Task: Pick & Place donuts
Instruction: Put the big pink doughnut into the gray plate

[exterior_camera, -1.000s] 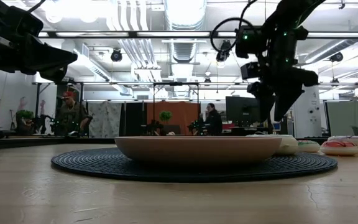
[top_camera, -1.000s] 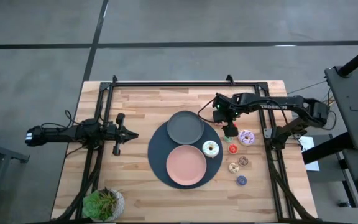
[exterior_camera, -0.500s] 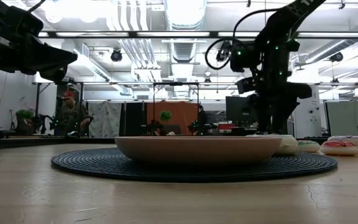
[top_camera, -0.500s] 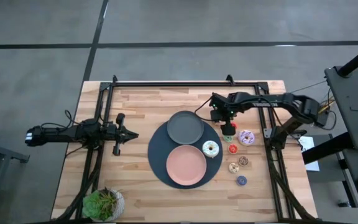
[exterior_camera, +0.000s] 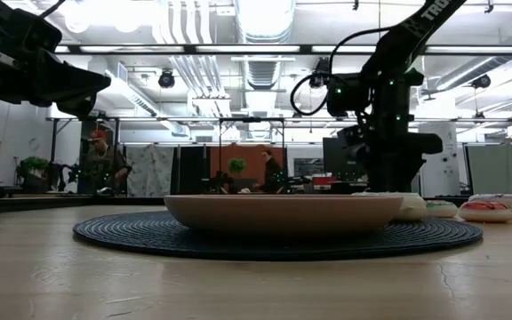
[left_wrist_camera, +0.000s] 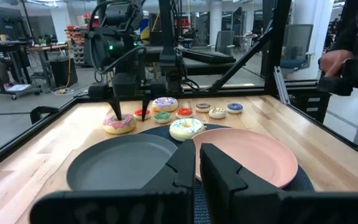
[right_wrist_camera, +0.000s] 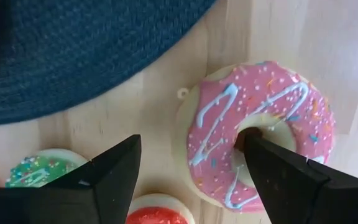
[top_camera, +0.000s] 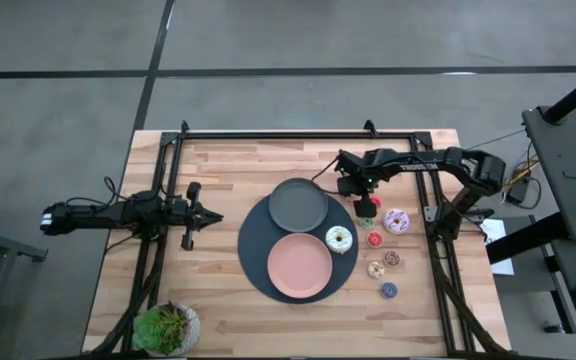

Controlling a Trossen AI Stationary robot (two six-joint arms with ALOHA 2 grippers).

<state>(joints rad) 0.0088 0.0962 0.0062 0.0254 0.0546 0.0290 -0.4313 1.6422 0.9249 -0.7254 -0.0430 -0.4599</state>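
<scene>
Right gripper [right_wrist_camera: 191, 180] is seen spread open over the pink donut [right_wrist_camera: 257, 134] — one finger in its hole; left gripper [left_wrist_camera: 199, 163] is closed, parked apart.

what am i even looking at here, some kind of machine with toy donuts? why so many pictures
It is a robot with two dark arms at a wooden table, filmed at once from above, from table height and from a camera on each wrist. On the table lie a dark mat bearing a grey plate and a pink plate, with toy donuts beside them. The right claw is open, lowered over the pink donut, one finger at its hole and one outside its edge; nothing is held yet. The left claw waits, shut, at the table's left. The white donut sits on the mat.
</scene>
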